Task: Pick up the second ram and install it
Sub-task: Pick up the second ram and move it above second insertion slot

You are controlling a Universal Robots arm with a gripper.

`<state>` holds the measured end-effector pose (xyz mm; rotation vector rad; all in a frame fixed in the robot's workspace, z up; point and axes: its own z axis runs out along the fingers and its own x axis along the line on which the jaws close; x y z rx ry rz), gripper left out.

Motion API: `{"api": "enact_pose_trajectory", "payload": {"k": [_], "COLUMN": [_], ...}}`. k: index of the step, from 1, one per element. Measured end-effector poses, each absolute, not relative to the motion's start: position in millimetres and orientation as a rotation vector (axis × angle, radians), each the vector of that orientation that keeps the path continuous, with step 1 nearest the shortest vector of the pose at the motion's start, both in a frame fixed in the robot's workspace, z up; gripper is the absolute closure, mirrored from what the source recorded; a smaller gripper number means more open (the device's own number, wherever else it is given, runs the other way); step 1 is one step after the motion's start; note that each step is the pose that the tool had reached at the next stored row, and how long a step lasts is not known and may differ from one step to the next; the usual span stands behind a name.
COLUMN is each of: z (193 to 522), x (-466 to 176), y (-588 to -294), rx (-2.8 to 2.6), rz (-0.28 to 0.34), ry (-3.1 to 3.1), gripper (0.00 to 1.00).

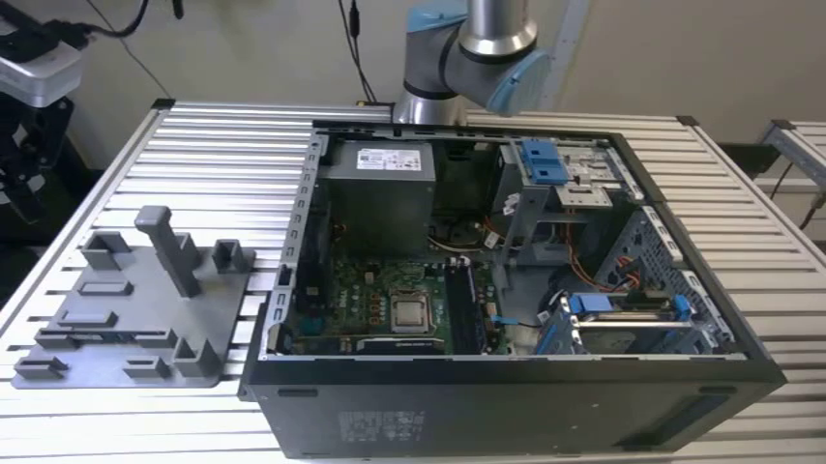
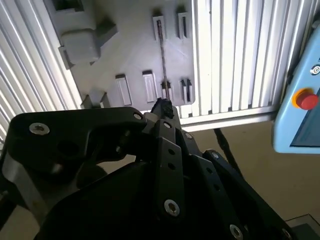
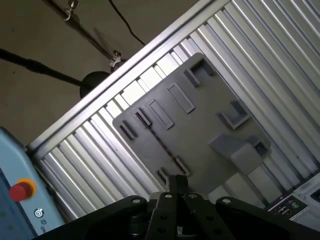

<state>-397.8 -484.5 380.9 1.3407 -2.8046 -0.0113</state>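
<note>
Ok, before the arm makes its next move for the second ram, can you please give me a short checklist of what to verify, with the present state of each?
1. Second ram seated in the grey fixture: ok, it stands on edge in its slots.
2. Gripper down at the ram: not ok, it hangs well above the fixture, apart from the ram.
3. Computer case open: ok, the inside is exposed from above.
4. Motherboard reachable: ok, it lies uncovered on the case floor.
5. Free memory slot: cannot tell.
</note>
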Motion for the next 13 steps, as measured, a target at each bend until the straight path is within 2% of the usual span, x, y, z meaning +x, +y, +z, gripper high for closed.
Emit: {"api": "enact_pose_trajectory", "payload": {"k": [13], "z": [380.9], "x": [-398.7], "y": [-484.1], "rx": [1.614], "rz": [0.002], "ry": [-2.653], "gripper": [0.89]}}
